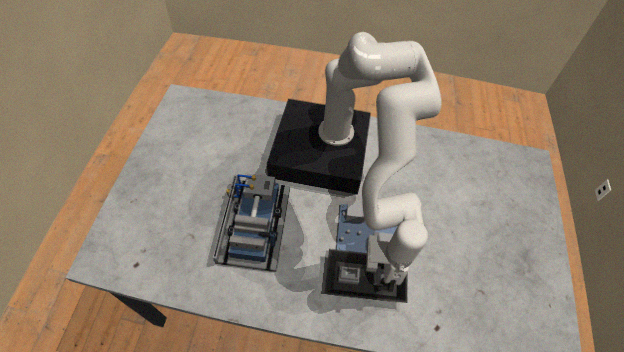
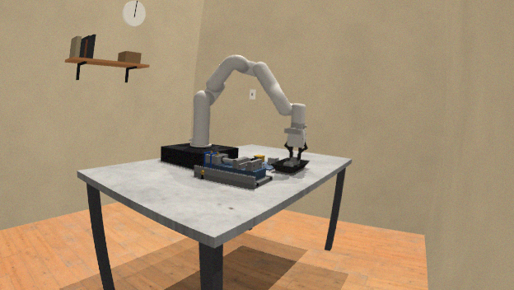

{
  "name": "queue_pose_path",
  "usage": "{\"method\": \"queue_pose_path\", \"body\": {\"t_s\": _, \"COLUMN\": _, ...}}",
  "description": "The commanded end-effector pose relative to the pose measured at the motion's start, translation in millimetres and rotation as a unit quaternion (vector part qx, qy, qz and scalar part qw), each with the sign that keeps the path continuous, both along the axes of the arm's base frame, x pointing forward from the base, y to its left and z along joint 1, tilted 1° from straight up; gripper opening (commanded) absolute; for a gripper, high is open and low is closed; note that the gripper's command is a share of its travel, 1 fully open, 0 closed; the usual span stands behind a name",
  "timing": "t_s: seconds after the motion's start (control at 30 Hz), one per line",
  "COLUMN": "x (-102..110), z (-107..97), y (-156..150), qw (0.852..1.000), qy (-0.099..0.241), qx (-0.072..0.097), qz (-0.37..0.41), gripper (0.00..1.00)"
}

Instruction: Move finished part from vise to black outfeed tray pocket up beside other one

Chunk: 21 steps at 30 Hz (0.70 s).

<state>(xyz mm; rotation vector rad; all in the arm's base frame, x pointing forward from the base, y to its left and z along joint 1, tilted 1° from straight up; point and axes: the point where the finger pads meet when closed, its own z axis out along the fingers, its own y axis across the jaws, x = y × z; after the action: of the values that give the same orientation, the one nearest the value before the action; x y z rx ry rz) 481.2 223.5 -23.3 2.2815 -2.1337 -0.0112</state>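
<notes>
A: What is seen on the grey stone-look worktop [image 1: 475, 200], largest first?

B: A white jointed arm [image 1: 395, 130] is mounted on a black square pedestal [image 1: 292, 150] toward the far edge. A grey and blue machine vise [image 1: 248, 227] is placed toward the near edge, with nothing seen between its clamping faces.

A: And the black rectangular outfeed tray [image 1: 330, 287]?

B: It is set near the near edge, toward the right corner. A grey pocketed block [image 1: 350, 273] is laid flat in its left half.

A: How is the tool [image 2: 295, 153] found?

B: It is lowered into the tray's right half, clenched on the grey finished part [image 2: 292, 163], which is largely hidden from above by the wrist. Whether the part is touching the tray floor cannot be told.
</notes>
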Motion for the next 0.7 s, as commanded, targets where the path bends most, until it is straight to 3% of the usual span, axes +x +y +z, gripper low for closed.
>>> {"method": "queue_pose_path", "body": {"t_s": 0.0, "x": 1.5, "z": 0.0, "y": 0.7, "qw": 1.000, "qy": -0.002, "qx": 0.001, "qz": 0.000, "gripper": 0.00}}
{"method": "queue_pose_path", "body": {"t_s": 0.67, "x": 1.5, "z": -8.8, "y": 0.8, "qw": 1.000, "qy": -0.002, "qx": 0.001, "qz": 0.000, "gripper": 0.00}}
